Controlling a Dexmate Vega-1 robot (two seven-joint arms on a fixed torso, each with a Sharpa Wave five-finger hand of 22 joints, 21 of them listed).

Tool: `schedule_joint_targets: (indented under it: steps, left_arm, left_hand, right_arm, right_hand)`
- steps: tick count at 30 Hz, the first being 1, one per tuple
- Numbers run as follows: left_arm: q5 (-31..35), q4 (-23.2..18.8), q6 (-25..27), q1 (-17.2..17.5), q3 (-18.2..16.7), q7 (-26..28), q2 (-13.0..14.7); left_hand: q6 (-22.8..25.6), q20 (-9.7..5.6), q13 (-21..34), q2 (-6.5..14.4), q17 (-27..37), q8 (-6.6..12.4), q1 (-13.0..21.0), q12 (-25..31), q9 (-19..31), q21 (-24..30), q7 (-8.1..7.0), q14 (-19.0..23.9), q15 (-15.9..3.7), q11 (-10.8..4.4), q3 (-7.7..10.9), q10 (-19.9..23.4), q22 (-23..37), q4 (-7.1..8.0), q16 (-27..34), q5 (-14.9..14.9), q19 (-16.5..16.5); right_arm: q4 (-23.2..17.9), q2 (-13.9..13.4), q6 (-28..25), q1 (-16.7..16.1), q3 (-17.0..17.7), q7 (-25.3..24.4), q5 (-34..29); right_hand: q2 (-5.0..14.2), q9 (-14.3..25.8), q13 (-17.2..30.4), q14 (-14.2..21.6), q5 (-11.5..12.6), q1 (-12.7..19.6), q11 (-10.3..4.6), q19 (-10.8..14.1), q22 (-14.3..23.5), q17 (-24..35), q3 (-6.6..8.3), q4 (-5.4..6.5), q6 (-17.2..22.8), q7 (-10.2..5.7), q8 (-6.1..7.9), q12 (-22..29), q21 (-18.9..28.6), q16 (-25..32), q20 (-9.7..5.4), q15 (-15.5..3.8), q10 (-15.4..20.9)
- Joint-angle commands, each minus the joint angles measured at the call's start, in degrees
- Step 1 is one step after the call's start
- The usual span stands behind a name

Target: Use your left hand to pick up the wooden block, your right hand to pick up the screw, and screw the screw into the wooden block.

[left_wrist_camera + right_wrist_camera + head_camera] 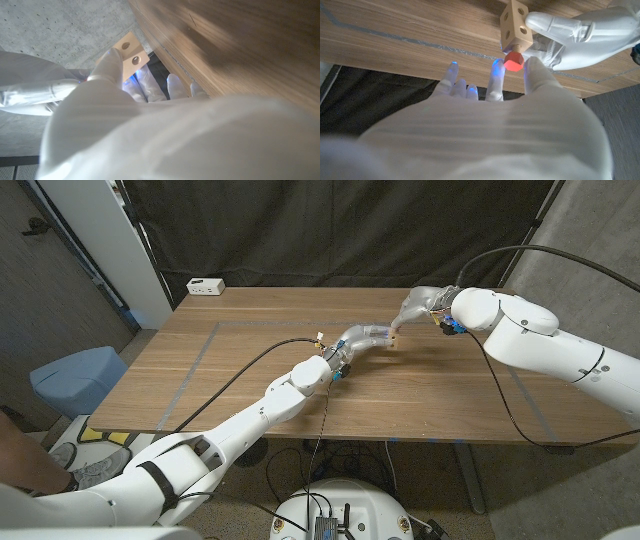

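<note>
The pale wooden block, with round holes in its faces, is held above the table by my left hand. A screw with a red head and a wooden shaft sticks into one face of the block. My right hand is part open, with its thumb and a finger near the red head. In the head view both hands meet over the table's far middle: left hand, block, right hand just above it. The left wrist view shows the block at my left hand's fingertips.
A white power strip lies at the table's far left corner. Grey tape lines mark out a rectangle on the wooden table. A blue bin stands on the floor to the left. Black cables run along both arms.
</note>
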Motion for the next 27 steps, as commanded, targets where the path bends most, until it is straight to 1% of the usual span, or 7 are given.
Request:
schedule_joint_targets:
  steps: [1, 5, 11, 18, 20, 27]
  left_arm:
    - [-0.1, 0.9, -0.5, -0.4, 0.0, -0.2, -0.3]
    - [-0.2, 1.2, -0.7, -0.5, 0.0, -0.3, -0.4]
    - [-0.3, 1.4, -0.6, -0.6, 0.0, -0.5, -0.4]
    - [-0.4, 1.5, -0.6, -0.5, -0.1, -0.5, -0.4]
    - [-0.4, 1.6, -0.6, -0.6, -0.1, -0.5, -0.5]
    - [-0.5, 2.3, -0.9, -0.8, -0.1, -0.7, -0.7]
  left_hand:
    - [2.0, 0.09, 0.1, 0.7, 0.2, 0.46, -0.1, 0.5, 0.2, 0.1, 0.01, 0.7, -3.35, -0.04, 0.04, 0.5, 0.3, 0.3, 0.0, 0.3, 0.1]
    - [2.0, 0.09, 0.1, 0.7, 0.2, 0.46, -0.1, 0.5, 0.2, 0.1, 0.01, 0.7, -3.37, -0.05, 0.04, 0.5, 0.3, 0.31, 0.0, 0.3, 0.1]
    - [2.0, 0.02, 0.1, 0.7, 0.2, 0.46, -0.1, 0.5, 0.2, 0.1, 0.0, 0.8, -3.36, -0.04, 0.03, 0.5, 0.3, 0.32, 0.0, 0.3, 0.1]
    - [2.1, 0.0, 0.1, 0.8, 0.2, 0.5, -0.2, 0.5, 0.2, 0.1, 0.01, 0.8, -3.38, -0.04, 0.02, 0.5, 0.3, 0.33, 0.0, 0.3, 0.1]
    - [2.1, 0.0, 0.1, 0.8, 0.2, 0.52, -0.2, 0.5, 0.2, 0.1, 0.02, 0.8, -3.43, -0.04, 0.02, 0.4, 0.3, 0.33, 0.0, 0.3, 0.1]
    - [2.1, 0.01, 0.1, 0.8, 0.2, 0.51, -0.2, 0.5, 0.2, 0.1, 0.0, 0.8, -3.32, -0.04, 0.01, 0.5, 0.3, 0.36, 0.0, 0.3, 0.1]
  right_arm:
    - [0.3, 0.6, 0.1, 0.2, -0.4, 0.0, -1.1]
    - [0.3, 0.7, 0.0, 0.2, -0.5, 0.2, -1.3]
    - [0.6, 1.1, -0.2, 0.2, -0.6, 0.1, -1.6]
    - [1.2, 1.6, -0.1, 0.5, -1.1, 0.3, -2.0]
    - [1.3, 1.6, -0.2, 0.5, -1.1, 0.2, -2.1]
    - [1.7, 2.1, -0.4, 0.8, -1.6, 0.1, -2.8]
  right_hand:
    - [0.03, 0.5, 0.2, 0.6, 0.0, 1.0, 0.04, 0.7, 0.3, 0.2, 0.38, 0.05, 1.1, -0.27, 1.01, 0.4, 0.3, 0.4, 0.04, -0.35, 0.9]
    - [0.08, 0.7, 0.2, 0.7, 0.0, 1.1, 0.12, 0.9, 0.3, 0.2, 0.39, 0.07, 1.5, -0.31, 1.38, 0.4, 0.3, 0.4, -0.03, -0.57, 1.2]
    - [0.14, 1.0, 0.3, 1.3, 0.0, 1.4, -0.34, 1.1, 0.3, 0.3, 0.37, 0.11, 2.1, -0.69, 2.01, 0.4, 0.3, 0.5, -0.18, -0.84, 1.7]
    - [0.35, 1.3, 0.3, 1.5, 0.0, 1.5, -0.39, 1.3, 0.3, 0.4, 0.4, 0.21, 2.8, -0.98, 2.6, 0.4, 0.3, 0.6, -0.41, -1.01, 2.0]
    - [0.41, 1.4, 0.3, 1.8, 0.0, 1.6, -0.67, 1.4, 0.3, 0.4, 0.4, 0.22, 3.0, -1.01, 2.89, 0.4, 0.3, 0.6, -0.52, -1.09, 2.4]
    - [0.62, 1.8, 0.3, 2.0, 0.0, 1.9, -0.63, 1.9, 0.3, 0.4, 0.43, 0.25, 3.8, -1.09, 3.6, 0.3, 0.4, 0.7, -0.92, -1.65, 2.8]
